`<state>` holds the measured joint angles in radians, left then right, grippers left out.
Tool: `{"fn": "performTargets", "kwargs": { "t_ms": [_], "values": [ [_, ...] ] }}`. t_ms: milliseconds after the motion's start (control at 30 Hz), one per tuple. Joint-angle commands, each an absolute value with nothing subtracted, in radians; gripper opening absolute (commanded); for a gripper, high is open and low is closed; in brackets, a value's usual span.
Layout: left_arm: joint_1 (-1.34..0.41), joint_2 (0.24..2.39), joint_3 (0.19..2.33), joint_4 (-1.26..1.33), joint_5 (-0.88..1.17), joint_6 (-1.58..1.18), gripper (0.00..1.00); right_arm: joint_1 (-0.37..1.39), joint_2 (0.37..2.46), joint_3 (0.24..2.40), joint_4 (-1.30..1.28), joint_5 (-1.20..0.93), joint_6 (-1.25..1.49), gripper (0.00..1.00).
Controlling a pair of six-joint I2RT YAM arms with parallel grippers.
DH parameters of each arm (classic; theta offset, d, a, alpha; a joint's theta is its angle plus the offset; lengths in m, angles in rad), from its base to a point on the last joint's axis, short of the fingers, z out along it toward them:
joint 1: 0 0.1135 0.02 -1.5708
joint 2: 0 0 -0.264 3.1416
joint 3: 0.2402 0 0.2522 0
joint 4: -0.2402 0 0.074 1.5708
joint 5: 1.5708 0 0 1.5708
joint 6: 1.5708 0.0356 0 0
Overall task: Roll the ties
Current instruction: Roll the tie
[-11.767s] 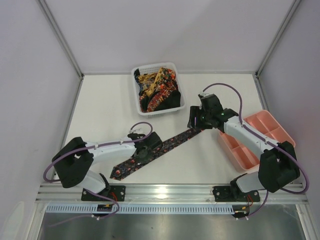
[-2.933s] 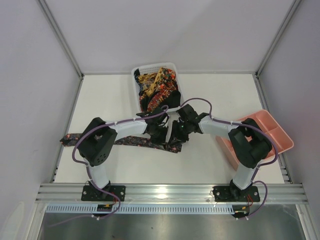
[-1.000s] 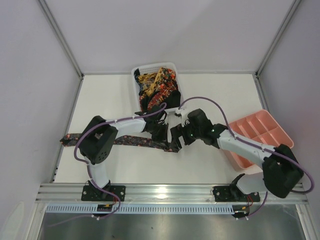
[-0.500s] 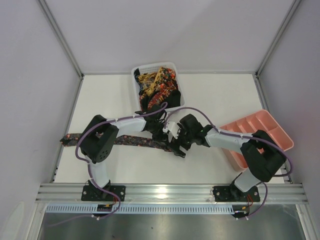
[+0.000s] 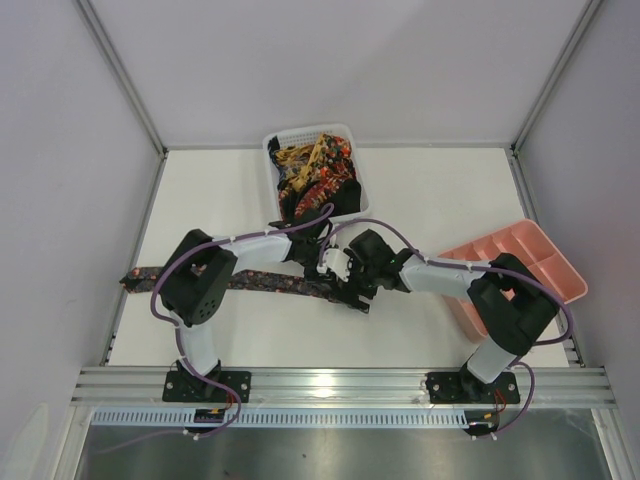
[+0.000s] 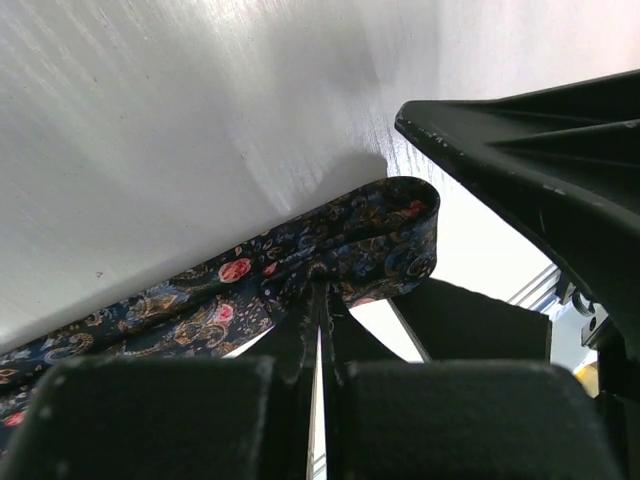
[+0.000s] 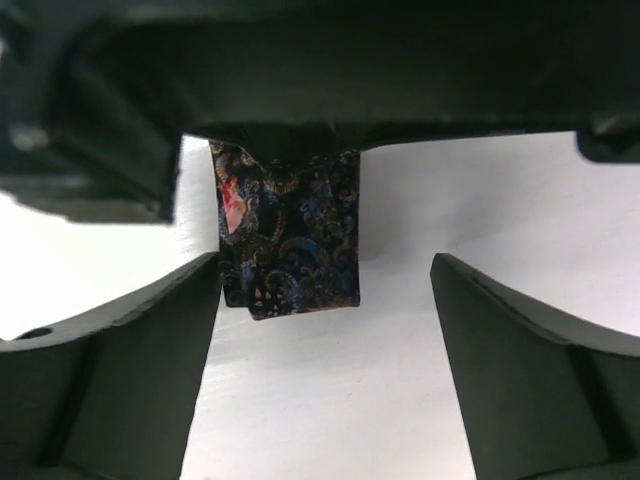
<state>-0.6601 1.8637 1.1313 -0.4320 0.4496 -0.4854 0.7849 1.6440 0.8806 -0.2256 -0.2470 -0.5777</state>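
One dark patterned tie [image 5: 262, 282] lies flat across the table, from the left edge toward the middle. Its right end [image 6: 395, 225] is folded back into a small loop. My left gripper [image 5: 324, 268] is shut on that folded end, with fabric pinched between its fingertips [image 6: 300, 315]. My right gripper [image 5: 352, 290] stands open right at the fold. The folded end [image 7: 290, 245] hangs between the fingers [image 7: 150, 345] near the left one, touching neither. More ties [image 5: 312, 178] are heaped in the white basket [image 5: 272, 150].
The white mesh basket stands at the back middle, just behind both grippers. A pink compartment tray [image 5: 545, 255] sits at the right edge, beside the right arm's elbow. The tie's wide end [image 5: 135, 276] reaches the left wall.
My right gripper has moved left, from beside the tray side in to the folded end, staying open. The left gripper has moved right and toward the back, and taken hold of the folded end.
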Motion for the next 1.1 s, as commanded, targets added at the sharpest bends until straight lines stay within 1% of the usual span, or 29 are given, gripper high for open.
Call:
{"fn": "performTargets", "kwargs": {
  "t_ms": [0,33,100,133,167,267,300,400,433,500,600,633,667,733,800,833,900,933,1033,1067],
  "values": [
    [-0.649,1.882,1.155,-0.451,0.474,-0.485,0.00,0.798,1.681,0.916,-0.207,-0.175,-0.604,0.87],
    [-0.649,1.882,1.155,-0.453,0.476,-0.483,0.01,0.798,1.686,0.922,-0.209,-0.175,-0.604,0.79],
    [-0.647,1.881,1.155,-0.451,0.476,-0.483,0.01,0.799,1.697,0.934,-0.225,-0.179,-0.604,0.73],
    [-0.647,1.881,1.155,-0.454,0.474,-0.480,0.00,0.799,1.703,0.939,-0.227,-0.175,-0.604,0.67],
    [-0.647,1.879,1.155,-0.454,0.472,-0.480,0.00,0.799,1.703,0.939,-0.229,-0.170,-0.604,0.63],
    [-0.646,1.878,1.158,-0.454,0.474,-0.480,0.00,0.799,1.692,0.931,-0.230,-0.163,-0.611,0.56],
    [-0.646,1.876,1.158,-0.454,0.474,-0.480,0.01,0.799,1.689,0.928,-0.235,-0.170,-0.614,0.51],
    [-0.643,1.878,1.163,-0.454,0.469,-0.482,0.00,0.801,1.683,0.930,-0.244,-0.178,-0.606,0.45],
    [-0.641,1.876,1.166,-0.454,0.469,-0.483,0.00,0.801,1.683,0.928,-0.250,-0.184,-0.606,0.40],
    [-0.640,1.873,1.169,-0.457,0.463,-0.483,0.00,0.802,1.674,0.920,-0.250,-0.181,-0.601,0.35],
    [-0.635,1.856,1.175,-0.465,0.451,-0.483,0.01,0.804,1.648,0.907,-0.259,-0.192,-0.591,0.29],
    [-0.632,1.850,1.177,-0.466,0.449,-0.485,0.01,0.805,1.641,0.899,-0.262,-0.192,-0.585,0.24],
    [-0.632,1.839,1.178,-0.468,0.446,-0.485,0.01,0.805,1.634,0.897,-0.259,-0.192,-0.574,0.23],
    [-0.632,1.832,1.180,-0.468,0.448,-0.486,0.01,0.807,1.632,0.893,-0.262,-0.193,-0.560,0.36],
    [-0.630,1.827,1.183,-0.469,0.448,-0.488,0.00,0.807,1.632,0.893,-0.267,-0.183,-0.551,0.42],
    [-0.629,1.824,1.183,-0.471,0.446,-0.489,0.00,0.808,1.631,0.893,-0.270,-0.180,-0.548,0.53],
    [-0.630,1.812,1.180,-0.474,0.442,-0.491,0.00,0.807,1.620,0.891,-0.270,-0.182,-0.546,0.63],
    [-0.629,1.806,1.177,-0.479,0.437,-0.491,0.01,0.807,1.614,0.890,-0.262,-0.184,-0.549,0.73],
    [-0.623,1.778,1.166,-0.488,0.414,-0.488,0.00,0.807,1.617,0.897,-0.246,-0.189,-0.555,0.86],
    [-0.618,1.769,1.160,-0.491,0.407,-0.488,0.00,0.807,1.623,0.897,-0.244,-0.195,-0.564,0.88]
  ]
}}
